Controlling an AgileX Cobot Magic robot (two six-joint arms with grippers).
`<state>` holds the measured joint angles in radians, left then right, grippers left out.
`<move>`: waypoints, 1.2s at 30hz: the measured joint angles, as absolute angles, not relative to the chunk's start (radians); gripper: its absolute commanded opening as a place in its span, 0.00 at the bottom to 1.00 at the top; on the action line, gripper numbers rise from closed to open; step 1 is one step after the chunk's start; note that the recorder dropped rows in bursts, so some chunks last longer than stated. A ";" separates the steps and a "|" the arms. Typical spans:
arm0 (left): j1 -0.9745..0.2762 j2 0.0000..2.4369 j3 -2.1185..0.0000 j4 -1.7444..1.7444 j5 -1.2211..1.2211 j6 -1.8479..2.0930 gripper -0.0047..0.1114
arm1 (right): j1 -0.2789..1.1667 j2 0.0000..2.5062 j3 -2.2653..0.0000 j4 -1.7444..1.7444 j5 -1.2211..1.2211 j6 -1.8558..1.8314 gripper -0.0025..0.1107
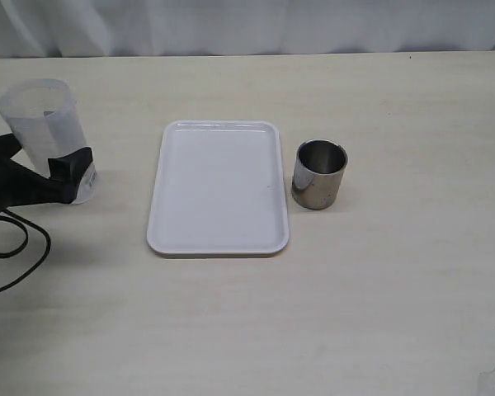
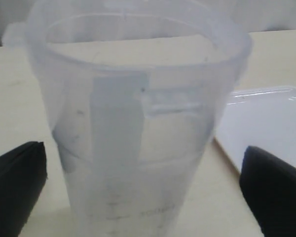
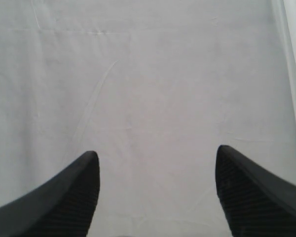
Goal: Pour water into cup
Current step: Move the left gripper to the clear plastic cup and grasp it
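Backing the pale tabletop [image 1: 396, 313], white curtain [image 1: 231, 25].

No readable text; label [image 2: 116, 123] on plastic beaker [image 2: 187, 163] and faint scale marks [image 2: 155, 212] blurred.

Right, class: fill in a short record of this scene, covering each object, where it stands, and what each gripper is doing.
plastic beaker: upright on the table, far left in the exterior view
water: low in the beaker, barely visible
left gripper: open, jaws either side of the beaker
white tray: empty, mid-table
steel cup: upright, just right of the tray
right gripper: open, nothing between its jaws
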<state>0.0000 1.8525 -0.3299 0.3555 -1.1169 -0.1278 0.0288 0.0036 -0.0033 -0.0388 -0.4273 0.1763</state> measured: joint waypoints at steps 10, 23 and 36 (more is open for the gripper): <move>0.000 1.951 -0.407 0.356 -1.164 -0.128 0.94 | 0.029 0.004 -0.003 -0.039 -0.425 0.176 0.58; 0.000 1.983 -0.427 0.356 -1.200 -0.128 0.94 | 0.029 0.004 -0.003 -0.039 -0.424 0.176 0.58; 0.000 1.983 -0.427 0.356 -1.204 -0.128 0.94 | 0.029 0.004 -0.003 -0.039 -0.415 0.176 0.58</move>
